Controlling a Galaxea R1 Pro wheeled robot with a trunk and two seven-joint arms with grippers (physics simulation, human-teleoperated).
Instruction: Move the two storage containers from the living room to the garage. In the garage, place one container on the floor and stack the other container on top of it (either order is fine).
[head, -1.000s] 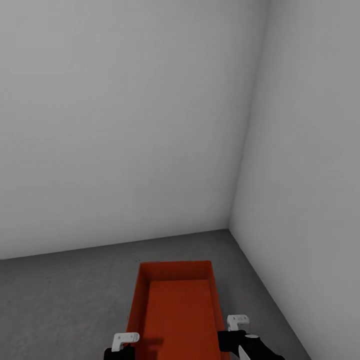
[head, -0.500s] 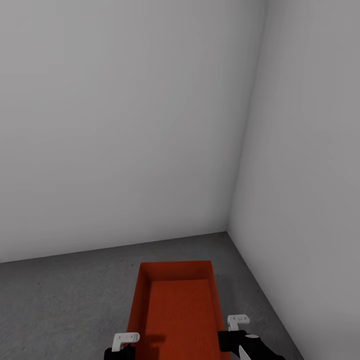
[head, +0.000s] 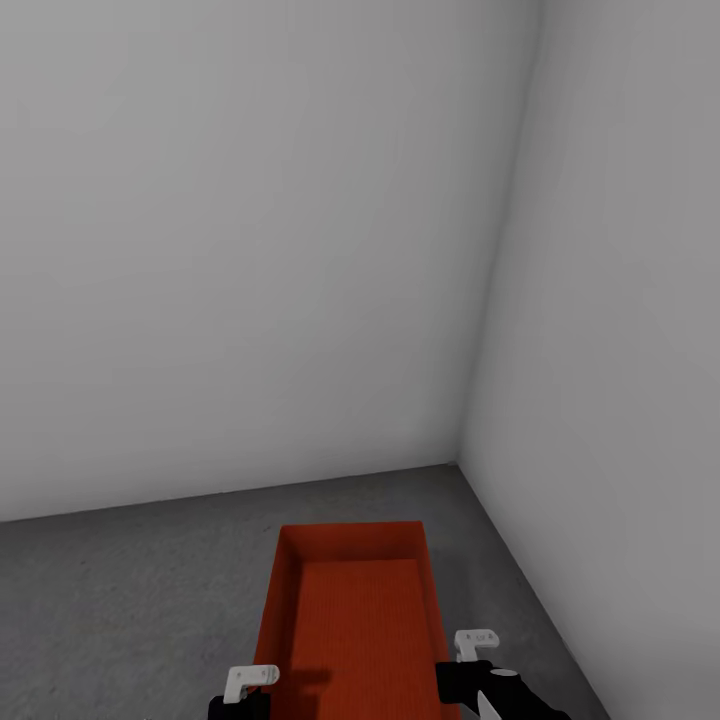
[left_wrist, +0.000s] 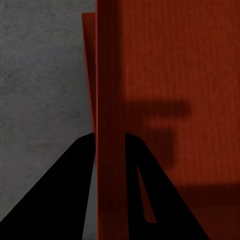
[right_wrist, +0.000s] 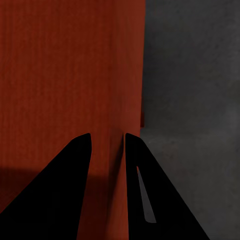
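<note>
I am holding one orange bin (head: 350, 620) between both arms at the bottom centre of the head view, over the grey concrete floor (head: 120, 590) near the corner of the garage. My left gripper (left_wrist: 110, 137) is pinching the bin's left wall — fingers closed on the thin plastic — and my right gripper (right_wrist: 107, 136) is clamping the right wall the same way. The bin's long axis is running straight away from me toward the back wall (head: 250, 250), so lowering it calls for both arms moving together.
</note>
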